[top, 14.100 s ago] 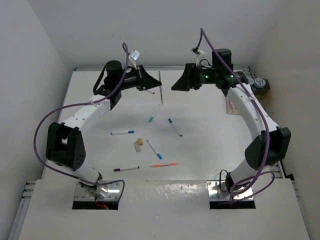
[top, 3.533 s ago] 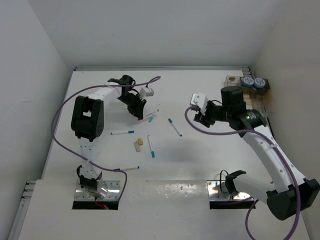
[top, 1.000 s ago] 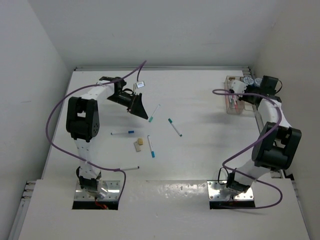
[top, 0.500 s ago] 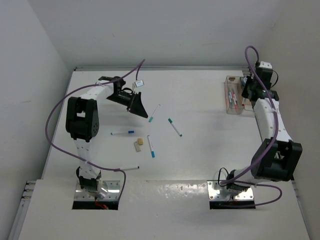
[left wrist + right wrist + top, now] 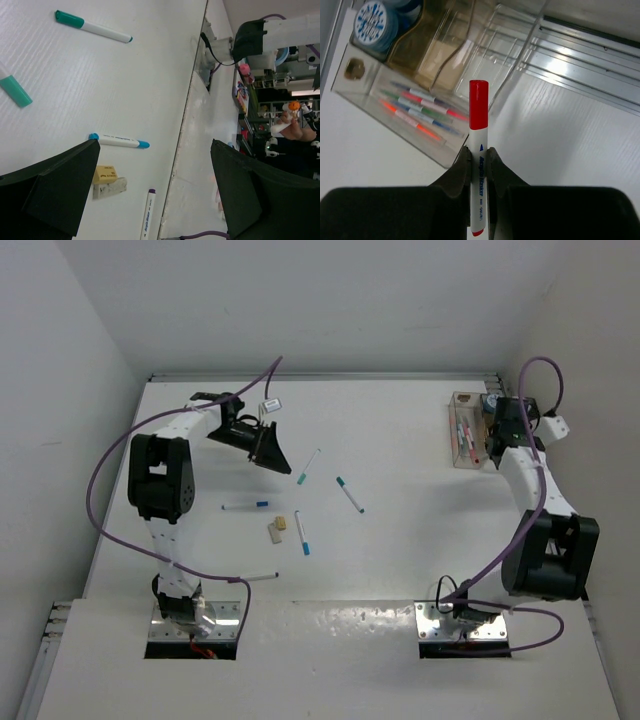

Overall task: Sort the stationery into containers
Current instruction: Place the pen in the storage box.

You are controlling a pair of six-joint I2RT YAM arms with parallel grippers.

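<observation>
Red-capped pen (image 5: 479,117) pinched in right gripper (image 5: 478,155)

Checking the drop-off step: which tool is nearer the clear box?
Right. The right tool hangs close by the clear box, shut on a red-capped pen. The left tool, open, is far off to the left above loose pens.
</observation>
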